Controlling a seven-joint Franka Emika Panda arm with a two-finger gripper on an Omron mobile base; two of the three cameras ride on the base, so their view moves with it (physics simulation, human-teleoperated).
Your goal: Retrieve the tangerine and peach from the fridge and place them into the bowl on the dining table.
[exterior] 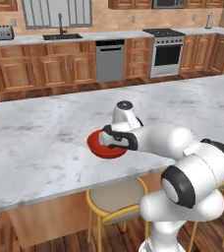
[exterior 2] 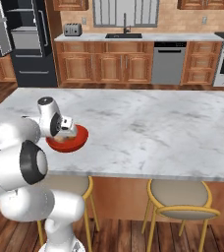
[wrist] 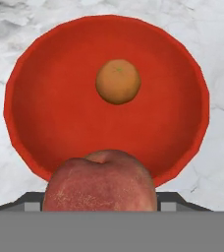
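The red bowl [wrist: 45, 113] sits on the dining table [exterior: 35, 142] near its front edge, with the bright orange tangerine [wrist: 118, 81] lying inside it. My gripper [wrist: 101, 197] hangs just above the bowl's near rim, shut on the peach [wrist: 101, 182], a blushed reddish-tan fruit that looms large at the bottom of the hand view and shows between the fingertips. From the base cameras the hand covers part of the bowl [exterior: 100, 147] [exterior 2: 79, 138]. The black fridge [exterior 2: 28, 44] stands at the back left with a door open.
Yellow-framed stools [exterior: 115, 197] [exterior 2: 180, 197] stand under the table's front edge. Beyond the table runs a wall counter with a sink [exterior 2: 124, 35], a toaster [exterior: 3, 32], a dishwasher [exterior: 109, 61] and a stove [exterior: 166, 51].
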